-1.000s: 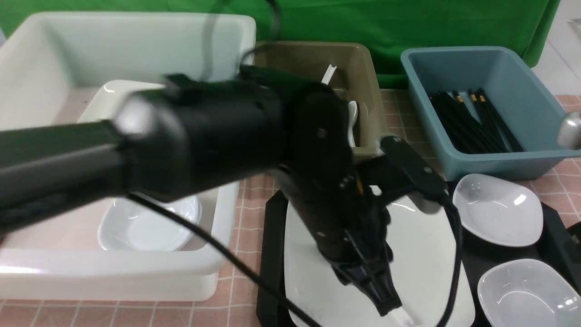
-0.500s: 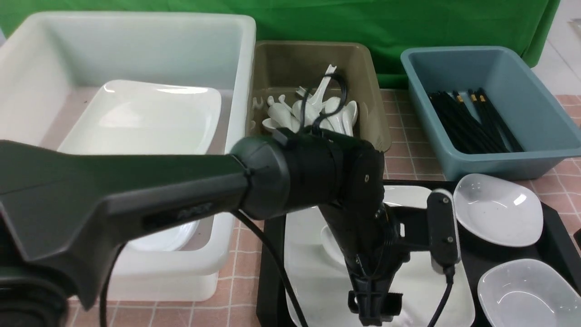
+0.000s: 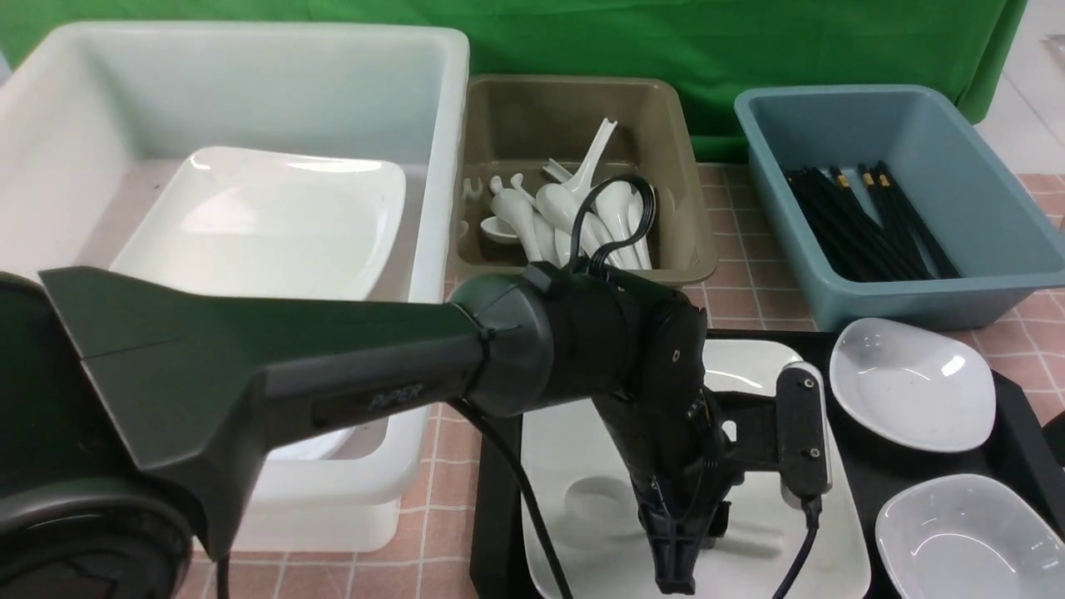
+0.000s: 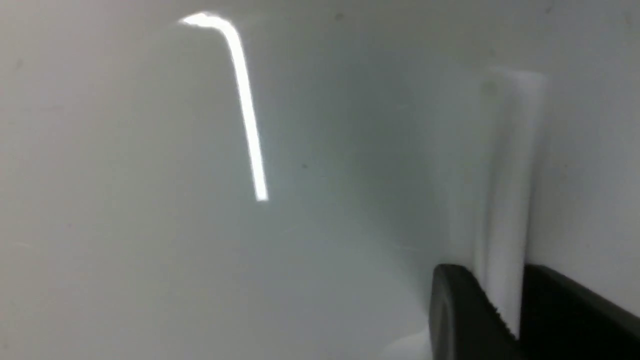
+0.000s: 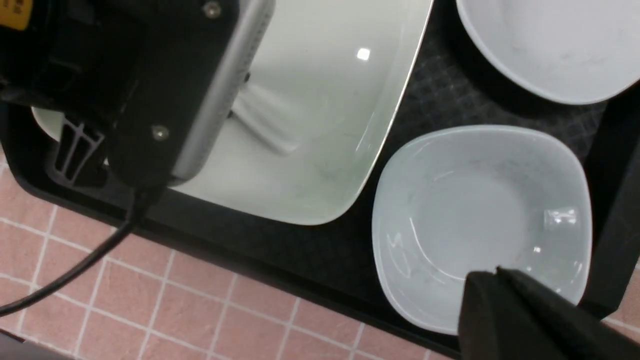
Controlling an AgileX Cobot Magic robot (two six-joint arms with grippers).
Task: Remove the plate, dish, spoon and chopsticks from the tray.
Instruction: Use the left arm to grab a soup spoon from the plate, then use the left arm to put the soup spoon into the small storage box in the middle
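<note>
I have the left claw (image 3: 676, 574) down on the plate (image 3: 557, 433). The left wrist view shows its two fingers clamped on the spoon (image 4: 510, 150) by the handle, with the bowl resting on the plate. To do this well, I want a straight lift before any sideways travel, so the bowl clears the plate's rim without dragging. The glaze looks slick and the handle is short, so I judge that a firm squeeze and a slow swing are called for, or the spoon may pivot between the fingers. The olive tub (image 3: 532, 116) looks like the right drop, and I would let go low over what is already in it.

The white tub (image 3: 250, 75), on the left of the table (image 3: 749, 274), is the biggest holder, and a second plate (image 3: 266, 216) lies inside it. Next is the tray (image 3: 492, 541), nearest me. It carries the plate on its left part, and the far dish (image 3: 911, 383) and the near dish (image 3: 965, 537) on its right, both empty. The blue tub (image 3: 840, 125), far right, holds a bundle of chopsticks (image 3: 865, 220); I see none on the tray. The olive tub, between the other two tubs, holds a heap of spoons (image 3: 574, 216). The right claw (image 5: 492, 285) hangs over the near dish, tips together and gripping nothing.
</note>
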